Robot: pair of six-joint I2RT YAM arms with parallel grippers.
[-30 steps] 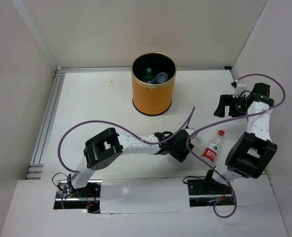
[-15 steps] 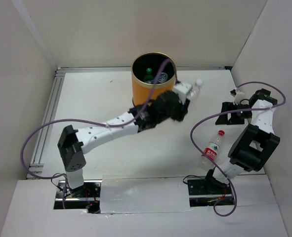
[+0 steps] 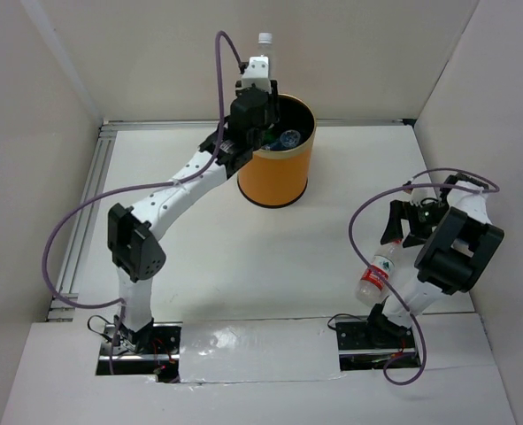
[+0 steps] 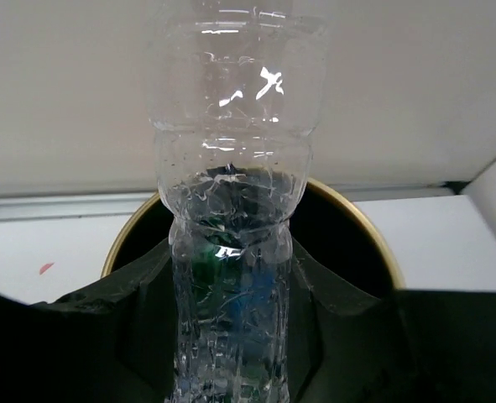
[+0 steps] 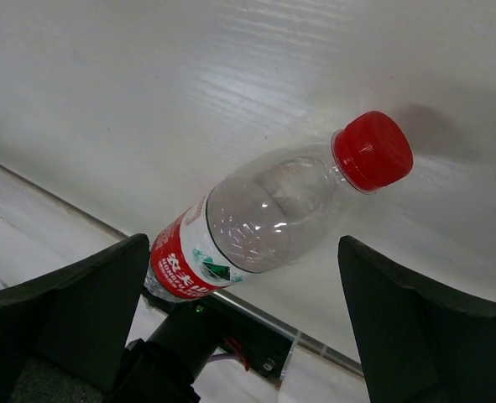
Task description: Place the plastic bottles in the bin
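Clear bottle: clamped between the fingers of the left hand, which is closed on its body. The white cap points away from the wrist. In the top view the bottle is held high, over the bin. In the left wrist view the bin's mouth lies directly behind the bottle.

Bin: stands upright on the counter near its far edge. Inside are a green bottle and a blue-capped bottle.

Red-capped bottle: lies on its side on the counter at the right, well apart from the bin.

Right hand: spread wide and holding nothing. In the right wrist view its fingers stand either side of the red-capped bottle, clear of it.
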